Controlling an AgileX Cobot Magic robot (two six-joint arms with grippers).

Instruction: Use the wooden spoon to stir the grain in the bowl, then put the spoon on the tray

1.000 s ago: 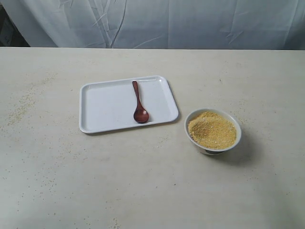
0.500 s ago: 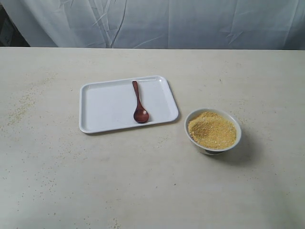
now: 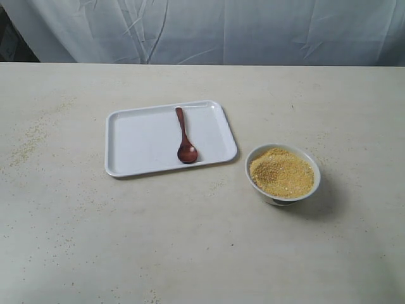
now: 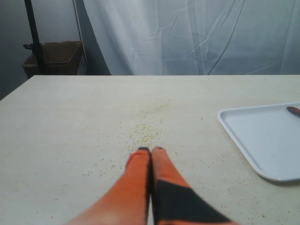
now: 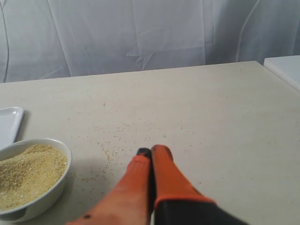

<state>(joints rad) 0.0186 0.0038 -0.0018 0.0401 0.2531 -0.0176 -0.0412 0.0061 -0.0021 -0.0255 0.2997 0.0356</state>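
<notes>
The dark reddish-brown wooden spoon (image 3: 185, 139) lies on the white tray (image 3: 136, 142) left of centre, its handle pointing away and its oval bowl nearest the front rim. The white bowl (image 3: 283, 190) stands to the tray's right, heaped with golden grain (image 3: 281, 171). Neither arm shows in the exterior view. My left gripper (image 4: 151, 150) is shut and empty, well above the table to one side of the tray (image 4: 262, 136), where the spoon's handle tip (image 4: 294, 111) peeks in. My right gripper (image 5: 151, 151) is shut and empty beside the bowl (image 5: 51, 187) of grain (image 5: 28, 173).
Loose grains are scattered over the beige table (image 3: 202, 240), thickest at the far left (image 3: 28, 142) and ahead of the left gripper (image 4: 147, 122). A white curtain (image 3: 215, 28) hangs behind the table. A cardboard box (image 4: 54, 56) sits past the table's edge.
</notes>
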